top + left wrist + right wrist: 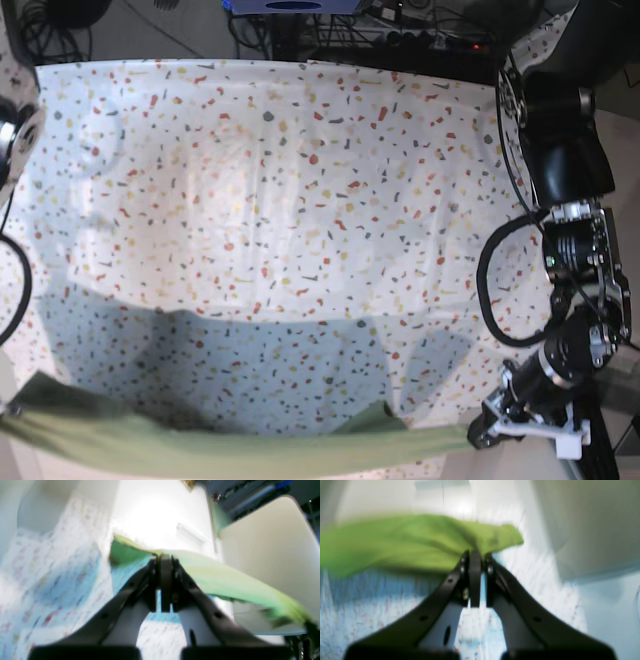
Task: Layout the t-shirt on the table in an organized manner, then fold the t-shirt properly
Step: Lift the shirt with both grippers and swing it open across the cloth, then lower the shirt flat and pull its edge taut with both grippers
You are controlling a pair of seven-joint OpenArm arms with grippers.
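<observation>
The olive-green t-shirt [200,445] hangs stretched as a long band in the air along the front edge of the table [300,200]. My left gripper [163,556] is shut on one end of the shirt [225,580]; in the base view it is at the lower right [478,432]. My right gripper [475,552] is shut on the other end of the shirt [407,540], which spreads to its left. In the base view that end runs off the lower left edge, and the right gripper itself does not show there. Both wrist views are blurred.
The left arm's black body [565,150] stands along the table's right side with a looped cable [490,290]. Cables and equipment [380,30] lie behind the far edge. A pale panel [270,542] shows beside the left gripper, and a similar one [595,530] beside the right.
</observation>
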